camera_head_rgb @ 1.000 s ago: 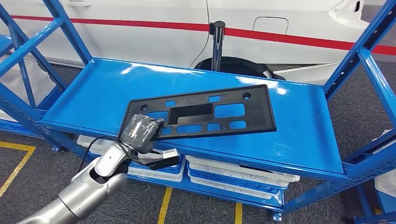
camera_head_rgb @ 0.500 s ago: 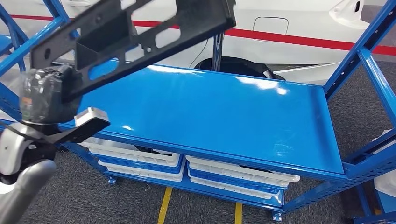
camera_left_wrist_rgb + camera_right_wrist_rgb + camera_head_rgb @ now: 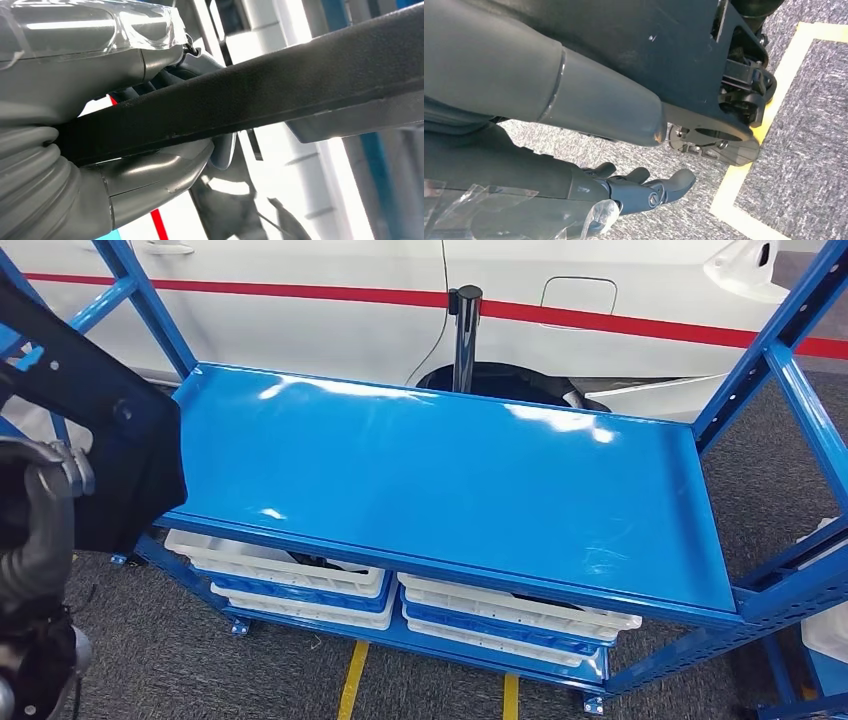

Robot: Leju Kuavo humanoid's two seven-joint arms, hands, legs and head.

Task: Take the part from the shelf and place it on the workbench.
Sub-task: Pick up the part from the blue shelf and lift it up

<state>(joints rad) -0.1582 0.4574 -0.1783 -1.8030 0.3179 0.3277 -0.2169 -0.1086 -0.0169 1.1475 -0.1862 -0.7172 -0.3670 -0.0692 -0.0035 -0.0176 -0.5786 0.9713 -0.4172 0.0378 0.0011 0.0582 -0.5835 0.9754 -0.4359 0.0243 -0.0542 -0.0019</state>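
off the shelf (image 3: 450, 480) | left robot hand (image 3: 125, 165) clamps black part (image 3: 110, 430), carrying it deskward | right robot hand (image 3: 644, 192) hangs empty, loosely spread

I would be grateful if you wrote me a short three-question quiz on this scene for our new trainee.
1. True or false: the black part lies flat on the blue shelf.
2. Which hand holds the part? A) left hand B) right hand C) both
3. Fill in: under the shelf top sit white ____.

Key:
1. False. It is lifted off, at the picture's left edge in the head view.
2. A. The left hand grips its edge in the left wrist view; the right hand hangs over the carpet holding nothing.
3. Trays.
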